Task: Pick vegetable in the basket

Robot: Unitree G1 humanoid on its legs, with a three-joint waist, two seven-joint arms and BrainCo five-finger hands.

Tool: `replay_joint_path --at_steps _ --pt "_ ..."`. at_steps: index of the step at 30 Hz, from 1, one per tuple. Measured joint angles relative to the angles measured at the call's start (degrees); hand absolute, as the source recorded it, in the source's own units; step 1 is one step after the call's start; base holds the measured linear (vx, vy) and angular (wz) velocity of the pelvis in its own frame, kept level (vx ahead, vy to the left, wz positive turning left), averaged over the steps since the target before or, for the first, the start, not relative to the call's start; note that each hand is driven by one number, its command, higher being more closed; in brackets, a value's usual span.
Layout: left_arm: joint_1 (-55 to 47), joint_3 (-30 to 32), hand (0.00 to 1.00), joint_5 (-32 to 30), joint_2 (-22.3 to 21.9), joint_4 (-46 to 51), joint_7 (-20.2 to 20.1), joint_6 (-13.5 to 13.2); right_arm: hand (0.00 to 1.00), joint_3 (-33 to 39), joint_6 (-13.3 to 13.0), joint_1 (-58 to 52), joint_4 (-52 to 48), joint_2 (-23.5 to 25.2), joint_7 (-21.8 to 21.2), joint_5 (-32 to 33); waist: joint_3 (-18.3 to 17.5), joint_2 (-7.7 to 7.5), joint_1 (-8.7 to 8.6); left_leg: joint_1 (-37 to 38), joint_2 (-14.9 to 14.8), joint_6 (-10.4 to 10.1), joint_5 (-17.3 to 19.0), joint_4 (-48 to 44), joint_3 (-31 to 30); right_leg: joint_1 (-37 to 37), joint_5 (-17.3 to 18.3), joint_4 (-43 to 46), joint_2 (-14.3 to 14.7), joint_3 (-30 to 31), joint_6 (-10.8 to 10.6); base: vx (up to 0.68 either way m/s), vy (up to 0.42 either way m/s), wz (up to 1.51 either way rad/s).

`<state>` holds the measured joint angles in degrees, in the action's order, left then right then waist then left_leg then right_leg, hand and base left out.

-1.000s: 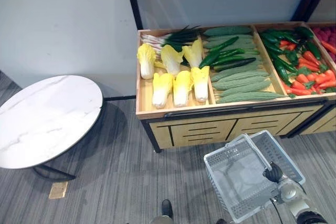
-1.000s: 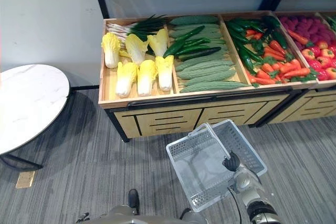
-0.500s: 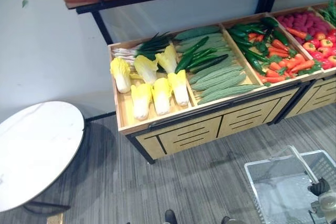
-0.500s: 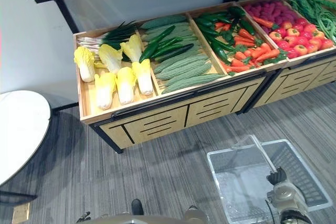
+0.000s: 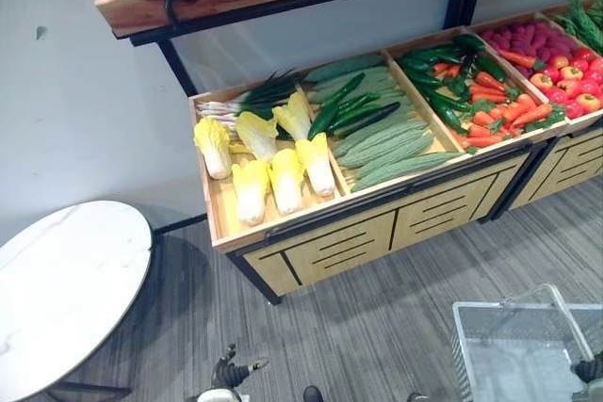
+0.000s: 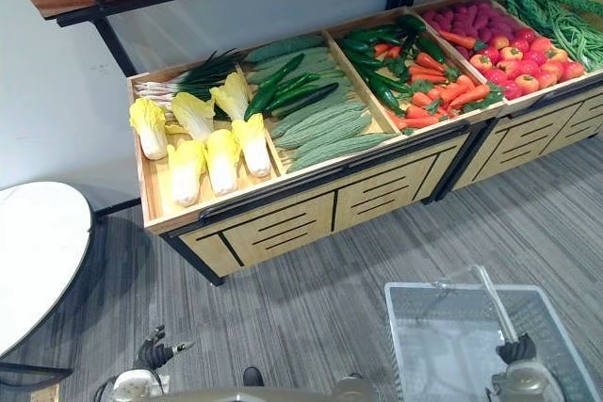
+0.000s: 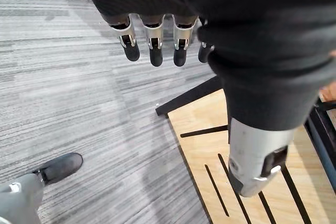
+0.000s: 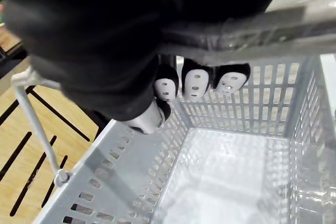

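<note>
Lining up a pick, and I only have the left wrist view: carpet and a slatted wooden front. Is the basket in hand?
Observer: Yes, the right robot hand is curled round the handle of the grey plastic basket.
Operator: Anything in it?
Observer: No vegetable; its bottom shows bare.
Operator: Which vegetables lie at the left end of the stand?
Observer: Napa cabbages, with green onions behind them.
</note>
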<state>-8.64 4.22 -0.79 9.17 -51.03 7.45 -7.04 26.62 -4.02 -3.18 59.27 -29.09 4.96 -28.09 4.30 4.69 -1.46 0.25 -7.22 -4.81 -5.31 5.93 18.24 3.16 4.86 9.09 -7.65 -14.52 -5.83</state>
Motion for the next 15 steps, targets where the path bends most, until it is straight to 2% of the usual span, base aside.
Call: replay_joint_path --at_steps 3,7,9,10,11,12,13,14,15 --pt "-0.2 0.0 0.00 -0.1 0.0 -0.9 0.1 0.0 1.00 0.1 0.2 -0.6 0.1 2.1 0.0 0.9 0.2 -0.23 0.05 0.6 -0.1 0.0 0.0 0.0 -0.1 -0.8 -0.1 -0.1 0.1 -0.2 0.1 0.07 -0.003 0.01" --pt "-0.5 0.4 0.00 -0.6 -0.3 -7.6 0.0 0.1 1.00 0.5 0.3 -0.2 0.6 3.8 0.0 2.5 0.3 -0.52 0.23 2.0 0.0 0.2 0.6 -0.3 -0.2 -2.3 -0.1 -0.3 0.1 -0.3 0.1 0.05 0.012 0.01" --pt "-1.5 0.9 0.00 -1.2 -0.7 -10.9 -0.1 0.3 1.00 2.4 0.3 -0.2 1.1 4.2 0.0 3.4 0.6 -1.12 0.34 2.9 0.8 0.7 1.1 -0.1 -0.4 -2.6 0.9 1.3 -0.9 -0.8 -0.5 0.00 0.055 0.10" --pt "-2.5 1.3 0.00 -2.9 -0.8 -12.3 -0.5 0.7 1.00 3.3 0.3 -0.3 1.1 4.5 0.1 3.4 1.3 -2.12 0.33 3.3 2.2 1.2 2.3 0.0 -0.9 -2.4 2.8 4.0 -3.2 -1.1 -1.5 -0.04 0.115 0.31" --pt "-3.3 1.7 0.00 -3.9 -0.7 -13.6 -0.8 1.2 1.00 4.7 0.5 -0.5 1.2 5.2 0.3 3.5 1.8 -3.75 0.22 4.5 4.3 2.3 3.3 -0.5 -1.4 -2.4 4.7 6.1 -5.8 -1.9 -3.5 -0.01 0.139 0.39" --pt "-3.9 1.9 0.00 -4.4 -0.7 -14.2 -1.0 1.5 1.00 5.0 0.8 -0.5 1.2 5.7 0.7 3.5 2.0 -4.94 0.21 4.3 5.6 3.2 5.0 -2.8 -1.1 -2.6 5.2 6.8 -7.4 -2.3 -4.6 0.08 0.166 0.43" --pt "-4.8 2.9 0.00 -4.6 -0.7 -14.5 -1.0 1.7 1.00 5.2 0.9 -0.6 1.3 6.1 1.1 3.9 2.3 -5.96 0.31 3.5 6.4 3.5 8.9 -9.5 0.0 -2.0 4.3 11.3 -9.2 -1.9 -6.8 0.13 0.195 0.24" --pt "-5.4 3.1 0.00 -4.8 -0.2 -15.3 -1.1 2.4 1.00 5.7 1.2 0.3 1.4 6.7 1.4 4.1 2.9 -6.10 0.81 2.9 6.4 5.4 12.7 -11.7 -0.2 3.0 2.5 21.6 -10.7 1.1 -6.5 0.06 0.238 0.13" --pt "-5.9 3.5 0.00 -5.1 -0.2 -15.7 -1.2 2.7 1.00 5.9 1.2 1.0 1.5 7.1 1.6 4.3 3.4 -5.77 1.19 3.4 6.2 6.0 13.4 -11.9 -0.5 5.4 0.0 26.2 -11.0 2.4 -6.0 -0.01 0.208 0.12"
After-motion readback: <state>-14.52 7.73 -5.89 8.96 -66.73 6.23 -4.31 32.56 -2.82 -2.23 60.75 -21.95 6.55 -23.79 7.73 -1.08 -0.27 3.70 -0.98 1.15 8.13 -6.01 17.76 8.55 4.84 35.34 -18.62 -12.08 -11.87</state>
